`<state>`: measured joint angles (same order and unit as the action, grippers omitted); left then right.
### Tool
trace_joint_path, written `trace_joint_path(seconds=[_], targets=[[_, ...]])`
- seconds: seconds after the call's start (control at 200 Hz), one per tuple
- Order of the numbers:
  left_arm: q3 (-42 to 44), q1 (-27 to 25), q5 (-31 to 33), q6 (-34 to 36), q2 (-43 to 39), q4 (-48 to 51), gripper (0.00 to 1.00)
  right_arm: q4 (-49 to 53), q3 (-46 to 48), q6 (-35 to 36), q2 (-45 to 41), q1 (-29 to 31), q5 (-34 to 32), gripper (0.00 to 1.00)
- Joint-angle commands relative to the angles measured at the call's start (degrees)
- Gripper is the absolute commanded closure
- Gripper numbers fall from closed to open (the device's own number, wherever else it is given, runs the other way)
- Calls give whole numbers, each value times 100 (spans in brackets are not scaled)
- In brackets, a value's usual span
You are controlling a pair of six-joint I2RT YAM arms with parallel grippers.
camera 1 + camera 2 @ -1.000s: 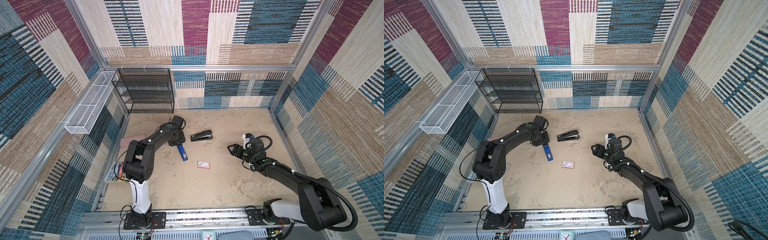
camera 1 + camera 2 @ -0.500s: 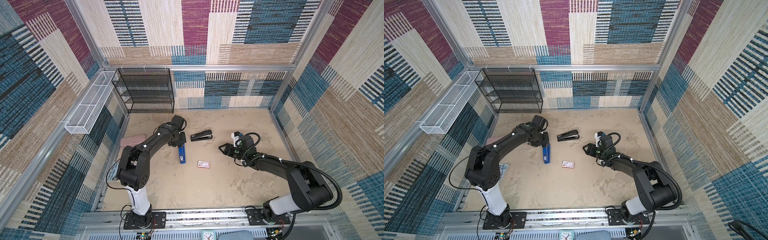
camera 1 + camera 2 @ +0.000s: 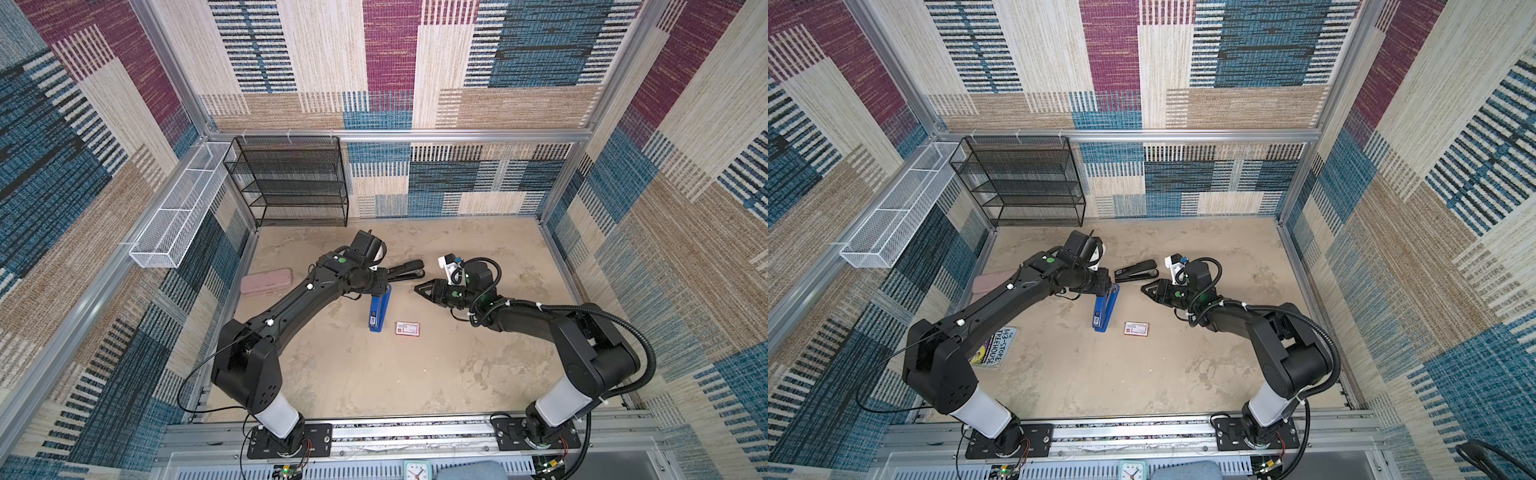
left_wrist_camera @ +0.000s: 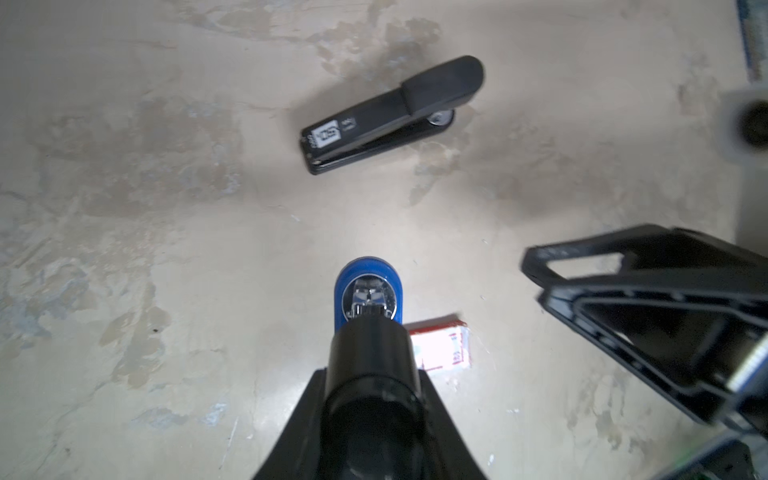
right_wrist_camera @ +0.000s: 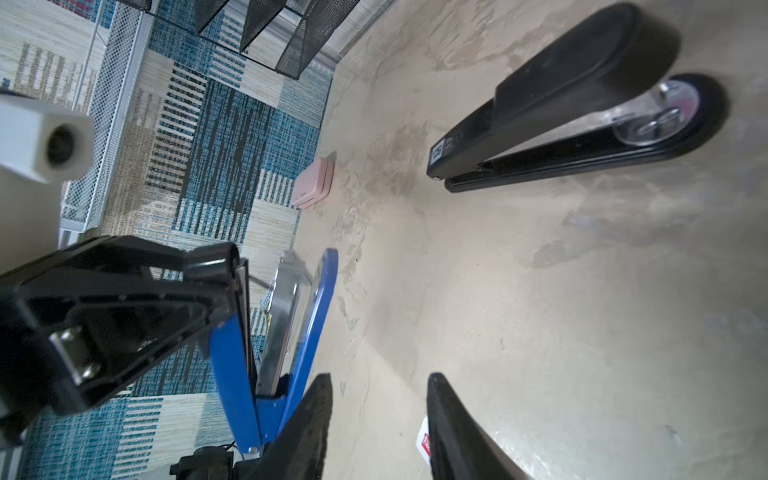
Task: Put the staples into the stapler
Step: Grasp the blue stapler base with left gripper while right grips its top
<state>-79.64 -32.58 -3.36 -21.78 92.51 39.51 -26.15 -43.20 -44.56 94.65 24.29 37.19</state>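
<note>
While the left fingers [image 4: 291, 440] clamp the raised top arm of the blue stapler [image 3: 379, 309], its base hangs clear of the surface [image 3: 374, 374], hinged open with the metal track showing. The right fingers [image 5: 453, 428] hover close by, parted and empty. The staple box [image 3: 407, 328] lies flat near the stapler's hinge end. A black stapler [image 3: 405, 269] lies closed behind.

Overhead stereo pair; close wrist views
</note>
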Motion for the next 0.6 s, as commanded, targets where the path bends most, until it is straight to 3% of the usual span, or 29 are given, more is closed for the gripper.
trace_joint_path(seconds=[0.0, 0.421, 0.596], targets=[[103, -170, -192, 335, -192, -287, 100, -642, -94, -390, 143, 87, 447, 58], [272, -510, -143, 228, -348, -554, 100, -1109, -188, -825, 605, 337, 720, 59], [312, -556, -102, 218, -392, -697, 100, -1201, -230, -905, 774, 374, 801, 69]])
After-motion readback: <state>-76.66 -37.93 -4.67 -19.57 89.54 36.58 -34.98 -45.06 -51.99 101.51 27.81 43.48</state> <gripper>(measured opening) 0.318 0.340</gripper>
